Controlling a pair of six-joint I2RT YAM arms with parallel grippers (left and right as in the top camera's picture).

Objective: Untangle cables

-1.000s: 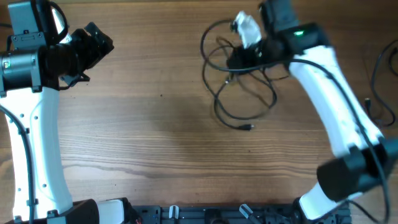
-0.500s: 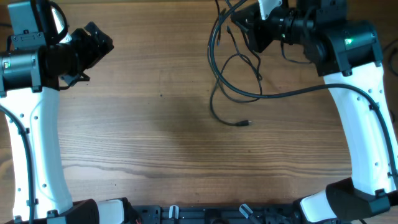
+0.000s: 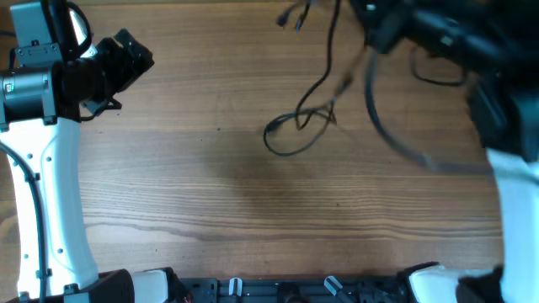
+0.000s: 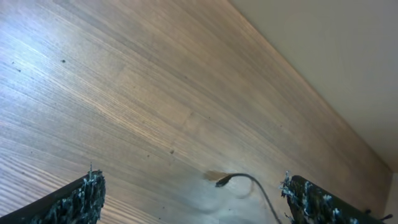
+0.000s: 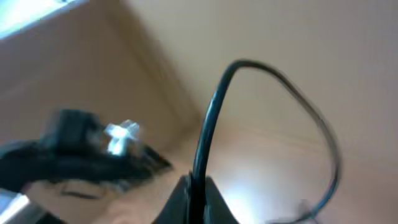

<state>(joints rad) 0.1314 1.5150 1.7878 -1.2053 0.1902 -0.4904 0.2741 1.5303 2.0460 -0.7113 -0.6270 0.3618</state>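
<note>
The cables [image 3: 296, 135] are thin black cords. A small loop lies on the table centre-right, with strands rising to the top edge where plug ends [image 3: 290, 17] hang. My right gripper [image 5: 198, 194] is shut on a black cable [image 5: 211, 118] that arcs up and over in the blurred right wrist view. The right arm [image 3: 446, 34] is blurred at the top right in the overhead view. My left gripper [image 4: 193, 196] is open and empty, far left; a cable end with a plug [image 4: 222, 182] shows between its fingers, far off on the wood.
The wooden table [image 3: 185, 185] spans the overhead view. The left arm [image 3: 50, 93] stands raised at the far left. A thicker black wire [image 3: 404, 143] belonging to the right arm swings blurred at the right. A dark rail [image 3: 286, 290] runs along the front edge.
The right arm has lifted the cables up and back fast. The bundle has pulled off the table, leaving only a small loop. The left arm has not moved.
</note>
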